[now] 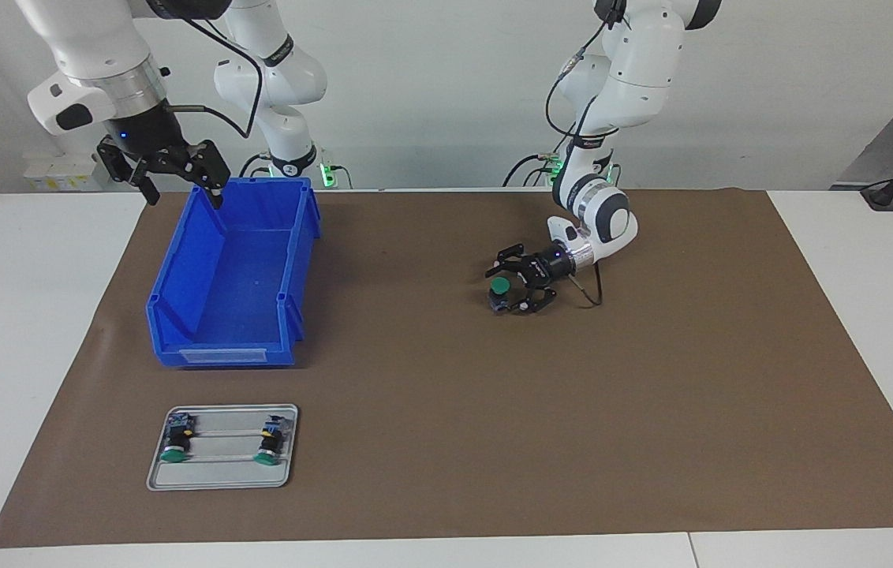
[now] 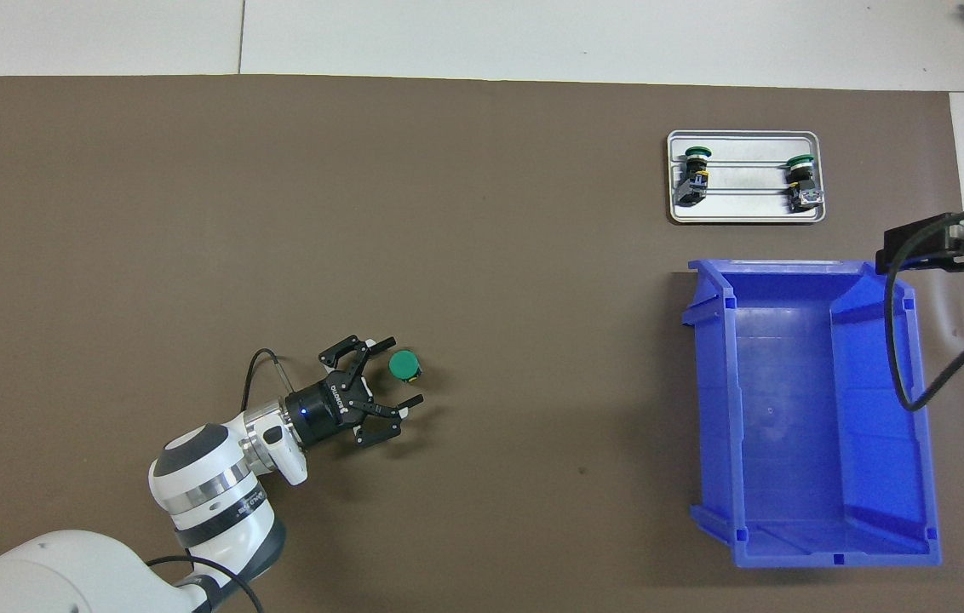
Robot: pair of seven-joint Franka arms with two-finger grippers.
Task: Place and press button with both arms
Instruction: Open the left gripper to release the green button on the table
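Note:
The button (image 1: 500,285) stands upright on the brown mat (image 1: 652,394), green cap up, also seen from above as button (image 2: 404,365). My left gripper (image 1: 498,291) lies low and level around it, open, its fingers (image 2: 414,398) on either side and apart from the cap. The same left gripper (image 2: 399,371) reaches in from the left arm's end. My right gripper (image 1: 182,193) hangs open and holds nothing, over the end of the blue bin (image 1: 226,355) that is farthest the robots.
The blue bin (image 2: 708,409) is empty and sits toward the right arm's end. Farther from the robots, a small metal tray (image 1: 222,477) holds two more green-capped buttons (image 1: 176,438) (image 1: 269,442) lying on their sides; tray (image 2: 744,211).

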